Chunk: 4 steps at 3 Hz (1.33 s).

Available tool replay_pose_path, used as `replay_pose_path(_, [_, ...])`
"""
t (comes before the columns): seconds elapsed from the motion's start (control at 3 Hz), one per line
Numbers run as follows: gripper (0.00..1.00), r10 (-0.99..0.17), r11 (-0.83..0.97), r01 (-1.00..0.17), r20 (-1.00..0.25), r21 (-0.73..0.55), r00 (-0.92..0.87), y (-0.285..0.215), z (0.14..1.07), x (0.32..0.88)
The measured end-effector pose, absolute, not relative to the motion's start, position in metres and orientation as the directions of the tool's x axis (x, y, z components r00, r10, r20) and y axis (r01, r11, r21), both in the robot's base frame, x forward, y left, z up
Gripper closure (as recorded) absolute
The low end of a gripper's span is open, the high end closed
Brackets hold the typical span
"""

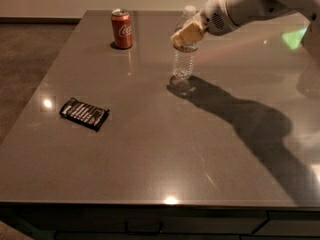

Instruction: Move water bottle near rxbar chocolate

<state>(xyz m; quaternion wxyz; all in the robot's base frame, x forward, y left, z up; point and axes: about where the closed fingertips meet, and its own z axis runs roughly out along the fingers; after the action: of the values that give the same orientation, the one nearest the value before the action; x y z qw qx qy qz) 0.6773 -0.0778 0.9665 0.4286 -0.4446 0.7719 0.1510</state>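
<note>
Currently the tan fingers [190, 32] are closed on the shoulder of the water bottle [183, 64], just under its white cap, so the gripper [186, 35] has the bottle in hand at the far middle of the table [165, 149]. The bottle stands upright, with its base at or barely above the table; which of the two I cannot tell. Behind the gripper the white arm [240, 6] reaches in from the upper right and throws a long shadow [235, 114] across the right half of the table.

To the left of the bottle, near the far edge, stands a red Coca-Cola can [122, 29], apart from it. The rxbar chocolate [84, 114] lies flat toward the near left, well apart from both bottle and can.

By my reading, the grasp is made, and that is the only part done. The carry is yet to come: the bottle has to travel leftward along the far side, be set down upright just beside the can without knocking it, and then be let go.
</note>
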Motion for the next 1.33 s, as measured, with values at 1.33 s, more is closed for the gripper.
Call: replay_pose_path(1.33, [1.00,-0.579,0.211,-0.973,-0.814,-0.097,-0.045,0.048,0.958,0.612])
